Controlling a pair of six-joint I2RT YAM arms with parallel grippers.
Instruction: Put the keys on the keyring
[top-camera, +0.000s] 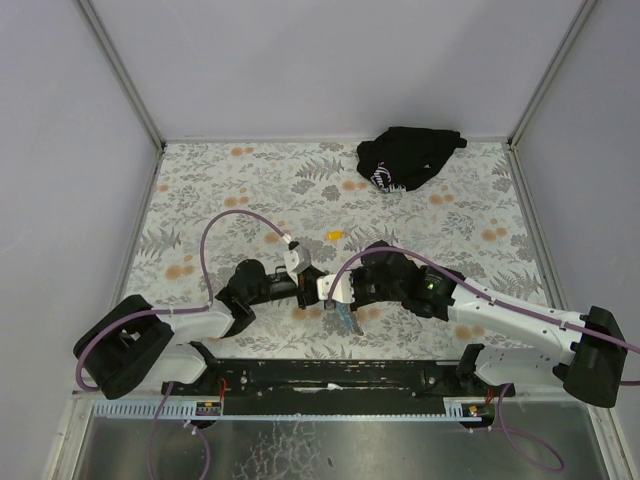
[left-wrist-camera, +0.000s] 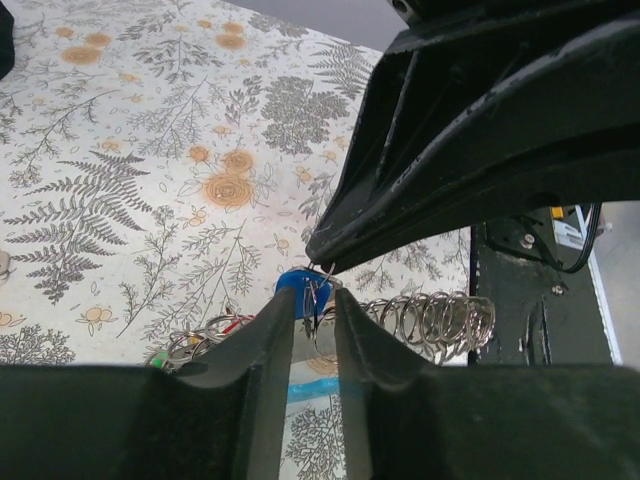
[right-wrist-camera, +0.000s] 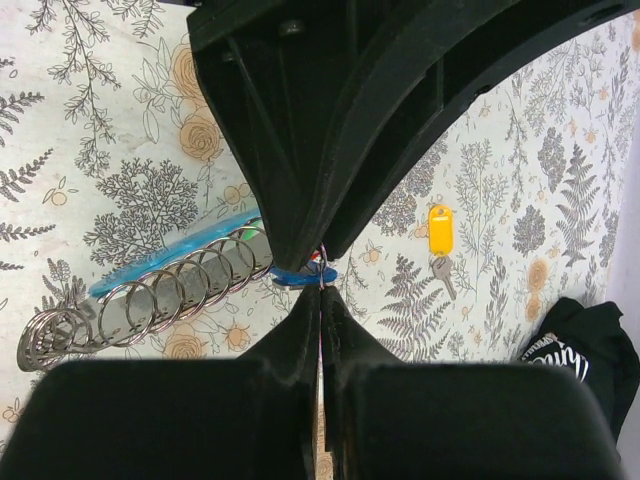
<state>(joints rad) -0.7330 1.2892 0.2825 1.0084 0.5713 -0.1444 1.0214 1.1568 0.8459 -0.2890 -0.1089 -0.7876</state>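
Keys: one blue-tagged cluster at both claws' tips, beside one keyring on its blue strap. I read the right claw as closed, the left claw as narrowly parted around the tag, grip unclear. One yellow tag lies apart; one black bundle's white lettering is unreadable.

Shiny silvery metal ring coil; glossy blue plastic key tag; matt floral-print bench; soft black cloth bundle.
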